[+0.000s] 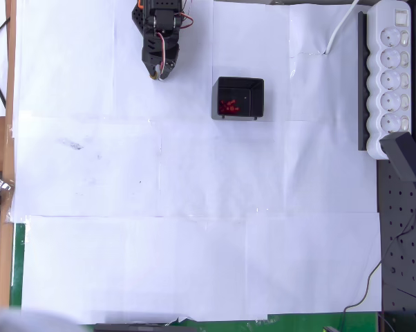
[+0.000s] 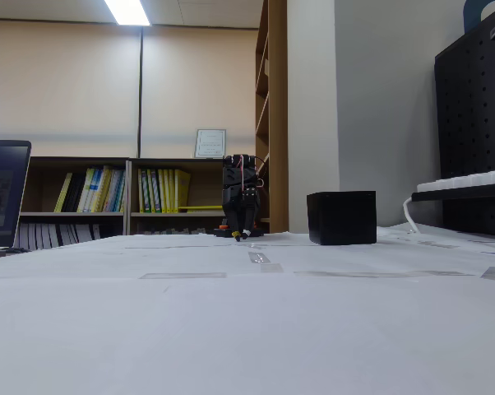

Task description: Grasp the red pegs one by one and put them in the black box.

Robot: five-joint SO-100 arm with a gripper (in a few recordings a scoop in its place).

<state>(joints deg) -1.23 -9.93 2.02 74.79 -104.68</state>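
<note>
A cluster of red pegs (image 1: 227, 106) lies inside the black box (image 1: 258, 88) on a white paper-covered table (image 1: 194, 228), gathered toward the box's left side in the overhead view. The gripper (image 1: 156, 72) sits to the upper left of the box in that view, near but clearly apart from it, its tip pointing down toward the paper. In the fixed view from table level, the gripper (image 2: 242, 236) hangs at the far end of the table with its tip close to the surface, and the black box (image 2: 341, 217) stands just to its right.

The jaws look drawn together with nothing visible between them, though at this size a narrow gap cannot be ruled out. How many pegs lie in the box is hard to count; they overlap in one red clump. From table level the box wall hides the pegs. The upper part of the arm is cut off by the top edge of the overhead view. A white power strip (image 1: 391, 69) lies along the right edge of the table.
</note>
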